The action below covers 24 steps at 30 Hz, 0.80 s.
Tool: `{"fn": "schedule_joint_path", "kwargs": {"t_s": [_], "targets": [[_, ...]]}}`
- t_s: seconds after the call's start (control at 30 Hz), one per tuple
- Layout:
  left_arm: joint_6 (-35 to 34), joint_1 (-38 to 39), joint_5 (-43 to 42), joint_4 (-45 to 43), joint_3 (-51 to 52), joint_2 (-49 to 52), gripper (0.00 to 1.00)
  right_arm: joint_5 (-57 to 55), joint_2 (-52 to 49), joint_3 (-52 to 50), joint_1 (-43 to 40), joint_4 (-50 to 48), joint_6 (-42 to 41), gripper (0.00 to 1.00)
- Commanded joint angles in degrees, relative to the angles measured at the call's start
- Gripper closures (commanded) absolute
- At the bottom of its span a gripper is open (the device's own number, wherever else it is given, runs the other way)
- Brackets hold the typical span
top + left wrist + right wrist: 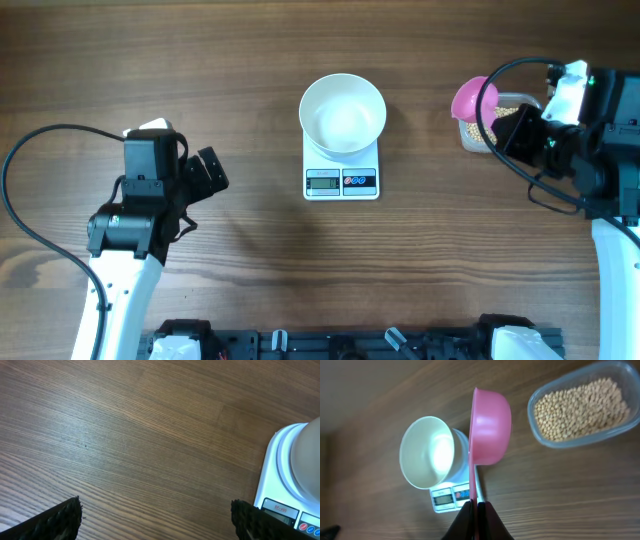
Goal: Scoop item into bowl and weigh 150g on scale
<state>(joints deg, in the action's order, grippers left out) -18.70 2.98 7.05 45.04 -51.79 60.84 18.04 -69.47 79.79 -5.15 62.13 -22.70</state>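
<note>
Wood-grain tabletop [200,60] carries the round white bowl [343,113], centred on the flat white square scale [342,182] so additions register. Right gripper [476,507] is clamped on the pink plastic scoop [490,425] near the clear plastic tub [590,439] of pale-tan beans [580,407]. Left gripper [155,517] stands spread apart, holding nothing.

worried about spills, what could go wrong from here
The right pincer is shut on only the thin handle of the round pink plastic scoop, so a load of small tan beans might twist it and spill. The round white bowl sits perched on the small white square scale; a bump from the scoop could shift it.
</note>
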Motion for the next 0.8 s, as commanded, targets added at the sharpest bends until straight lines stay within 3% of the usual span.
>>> {"fn": "schedule_joint_path", "kwargs": {"t_s": [0.0, 0.27, 0.77], "targets": [[0.48, -0.37, 0.55, 0.02, 0.07, -0.28, 0.00, 1.55, 0.46, 1.53, -0.24, -0.15, -9.55, 0.96], [0.48, -0.37, 0.55, 0.04, 0.07, -0.28, 0.00, 1.49, 0.46, 1.53, -0.24, -0.22, -19.69, 0.96], [0.48, -0.37, 0.55, 0.04, 0.07, -0.28, 0.00, 1.09, 0.46, 1.53, -0.24, -0.59, -23.54, 0.96]]}}
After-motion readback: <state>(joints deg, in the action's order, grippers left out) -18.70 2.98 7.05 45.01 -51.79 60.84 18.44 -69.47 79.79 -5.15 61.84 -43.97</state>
